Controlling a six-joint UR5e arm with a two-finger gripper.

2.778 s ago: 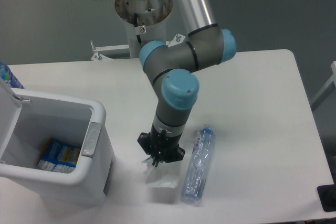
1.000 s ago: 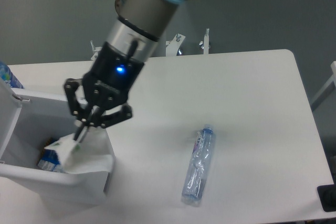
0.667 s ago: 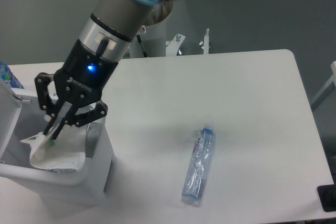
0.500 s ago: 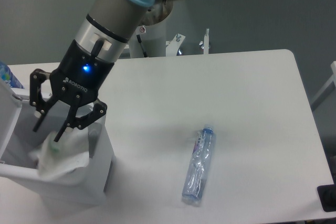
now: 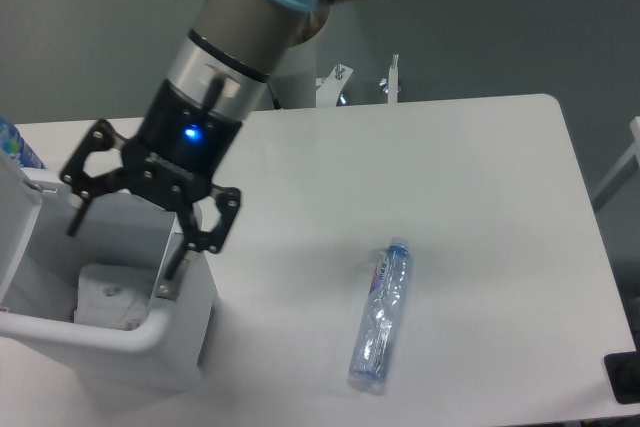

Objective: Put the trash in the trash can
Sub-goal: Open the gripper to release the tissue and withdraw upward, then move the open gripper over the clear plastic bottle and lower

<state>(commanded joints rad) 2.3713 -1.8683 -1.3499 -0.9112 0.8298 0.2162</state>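
The white trash can (image 5: 175,332) stands at the front left with its lid open. The crumpled white paper wrapper (image 5: 108,297) lies inside it. My gripper (image 5: 125,242) hangs over the can's opening, jaws spread wide and empty, one finger by the can's right rim. The crushed clear plastic bottle (image 5: 380,315) with a bluish cap lies on the white table (image 5: 480,207) to the right of the can, well away from the gripper.
The arm's base column (image 5: 300,67) stands at the table's back edge with metal brackets beside it. A blue-patterned object (image 5: 14,147) shows at the left edge behind the can's lid. A dark object (image 5: 625,377) sits at the front right corner.
The gripper carried the wrapper from the table over the can, opened and let it drop inside. It has since shifted slightly right with the jaws spread wider.
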